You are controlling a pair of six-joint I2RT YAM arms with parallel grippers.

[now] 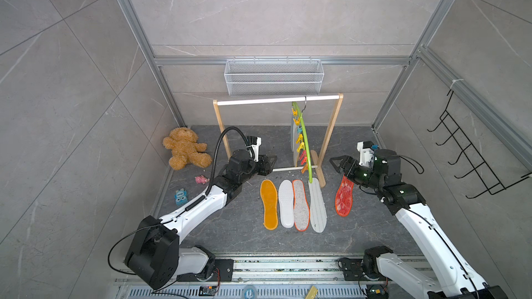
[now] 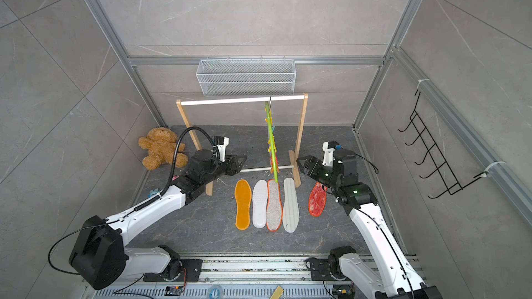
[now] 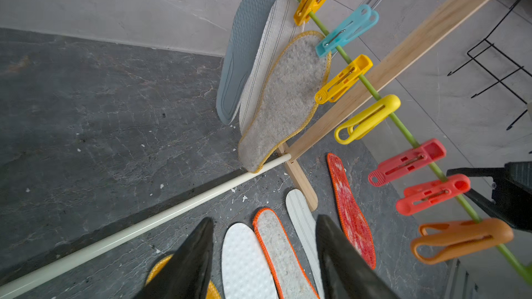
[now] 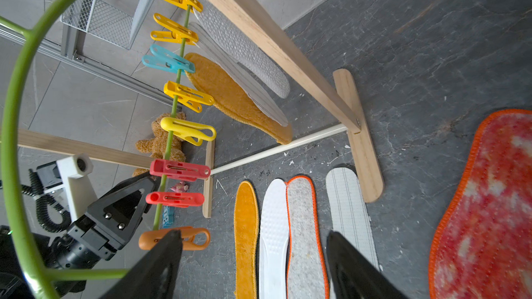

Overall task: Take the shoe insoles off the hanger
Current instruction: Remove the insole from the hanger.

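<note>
The lime-green hanger [image 1: 305, 139] hangs by its hook from the rack's white rail. Three shoe insoles stay clipped to it: blue-grey [image 3: 244, 53], pale striped [image 3: 267, 53] and beige-grey felt [image 3: 285, 102]. Several clips [image 3: 406, 162] nearer me hold nothing. On the floor lie the orange-yellow [image 1: 269, 205], white [image 1: 286, 204], orange-rimmed grey [image 1: 300, 205], striped [image 1: 317, 208] and red mesh [image 1: 344, 197] insoles. My left gripper [image 1: 270, 163] hovers left of the hanger, open and empty. On the hanger's right, my right gripper [image 1: 335, 163] is open and empty too.
The wooden rack [image 1: 334, 127] stands at the back of the dark floor, with a white wire basket [image 1: 273, 77] on the wall above it. A teddy bear [image 1: 185, 152] and two small toys [image 1: 180, 197] lie at the left. Black wire hooks [image 1: 472, 151] hang on the right wall.
</note>
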